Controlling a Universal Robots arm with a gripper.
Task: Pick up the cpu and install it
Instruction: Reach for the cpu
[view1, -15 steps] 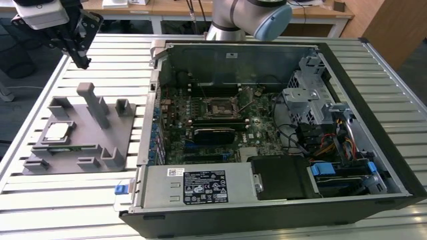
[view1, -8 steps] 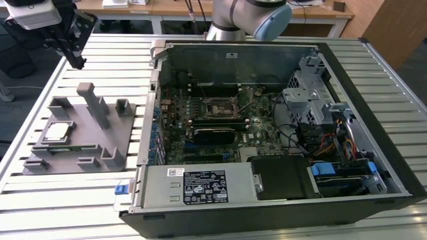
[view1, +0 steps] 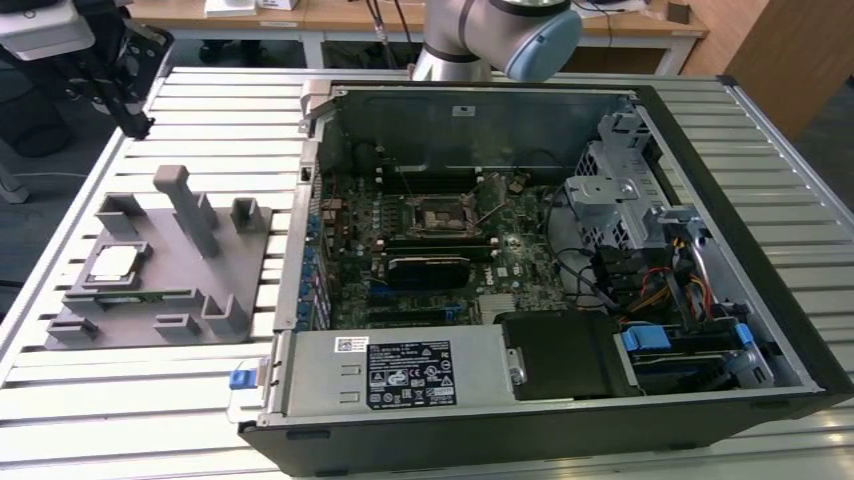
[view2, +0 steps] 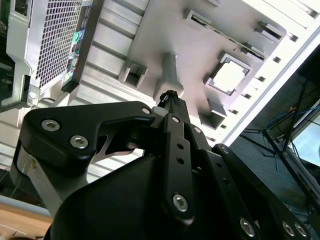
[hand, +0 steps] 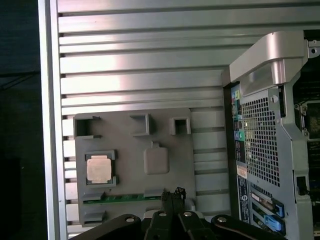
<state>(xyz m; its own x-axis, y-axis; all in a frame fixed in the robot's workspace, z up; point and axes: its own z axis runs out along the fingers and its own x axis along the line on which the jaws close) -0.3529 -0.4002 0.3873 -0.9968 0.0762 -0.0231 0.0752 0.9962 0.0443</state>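
Note:
The cpu (view1: 114, 263) is a small square chip with a silvery top. It lies in a recess on the grey fixture plate (view1: 254, 250) at the exterior view's left. Both wrist views show the cpu (hand: 98, 167) (view2: 228, 76) lying flat and untouched. My gripper (view1: 138, 125) hangs well above the slatted table, over the fixture. In both wrist views its black fingers (hand: 172, 196) (view2: 170, 96) are pressed together with nothing between them. The black-framed socket (view1: 434, 215) sits in the middle of the motherboard in the open computer case (view1: 694, 150).
A long green memory stick (hand: 125, 198) lies in a slot of the fixture, beside the cpu. A tall grey post (view1: 187, 205) and several raised blocks stand on the fixture. The case's metal walls and drive cage (view1: 607, 200) surround the motherboard. The slatted aluminium table (view1: 200, 110) reaches the edges.

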